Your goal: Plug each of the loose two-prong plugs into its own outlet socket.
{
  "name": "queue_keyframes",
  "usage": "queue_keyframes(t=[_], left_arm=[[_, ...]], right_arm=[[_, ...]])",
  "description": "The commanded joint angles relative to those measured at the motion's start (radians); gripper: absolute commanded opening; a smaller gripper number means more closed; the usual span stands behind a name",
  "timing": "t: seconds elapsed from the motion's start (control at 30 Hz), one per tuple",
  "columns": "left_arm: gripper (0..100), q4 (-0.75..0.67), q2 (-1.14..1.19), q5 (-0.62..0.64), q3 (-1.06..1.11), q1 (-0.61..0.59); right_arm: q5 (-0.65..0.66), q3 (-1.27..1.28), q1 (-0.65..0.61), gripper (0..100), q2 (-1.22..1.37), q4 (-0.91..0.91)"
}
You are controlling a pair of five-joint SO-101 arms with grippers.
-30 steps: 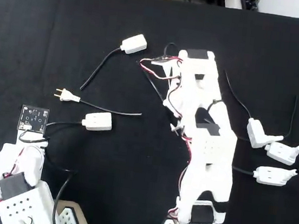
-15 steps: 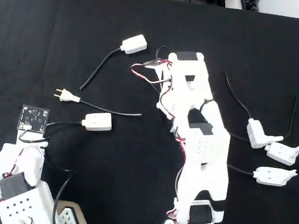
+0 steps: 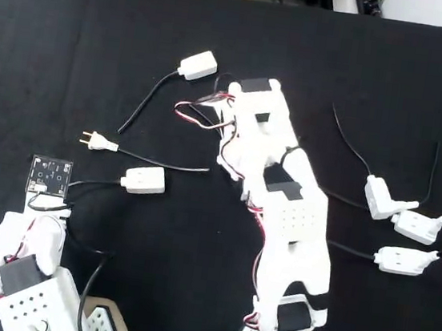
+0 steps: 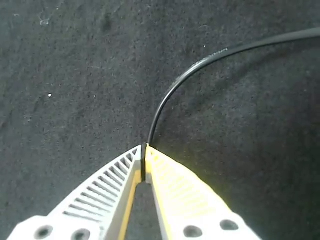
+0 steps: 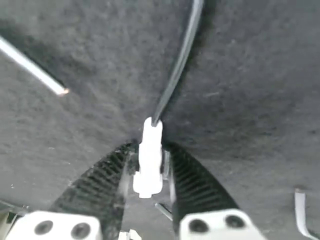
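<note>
Both end effectors clamped on something
The left end effector [image 4: 144, 150] pinches a black cable [image 4: 170, 95], the right end effector [image 5: 149, 148] grips a white plug [image 5: 150, 167] over the black surface [image 3: 378, 72]; farther out, a loose two-prong plug [image 3: 99, 142] lies near a white outlet socket [image 3: 144, 179].

Black-clothed table [image 3: 426, 70] with white outlet sockets [image 3: 145, 180], a loose two-prong plug [image 3: 99, 142], black cords [image 3: 165, 163], a small square board [image 3: 49, 176]

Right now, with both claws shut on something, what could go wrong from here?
The left claw pinches only a thin black cable at its very tips, so the cable may slip free under any pull. The right claw holds the white plug with its cord trailing across the cloth; drag on that cord might twist the plug off line.
</note>
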Motion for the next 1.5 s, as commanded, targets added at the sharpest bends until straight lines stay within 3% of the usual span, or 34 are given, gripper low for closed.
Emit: queue_keyframes(t=[0.0,0.37,0.53,0.7,1.13,1.47], left_arm=[[3,-0.009,-0.008,-0.011,-0.001,0.004],[3,-0.009,-0.008,-0.011,-0.001,0.004],[3,-0.009,-0.008,-0.011,-0.001,0.004],[3,-0.009,-0.008,-0.011,-0.001,0.004],[3,-0.009,-0.008,-0.011,-0.001,0.005],[3,-0.009,-0.008,-0.011,-0.001,0.007]], right_arm=[[-0.005,0.012,-0.075,15.1,0.016,0.028],[-0.011,0.002,-0.138,13.1,0.016,0.035],[-0.008,-0.036,-0.097,12.9,0.016,0.055],[-0.006,-0.019,-0.094,0.9,0.018,0.055],[-0.031,-0.139,-0.077,1.1,-0.004,0.055],[-0.071,-0.022,-0.081,1.1,-0.401,0.021]])
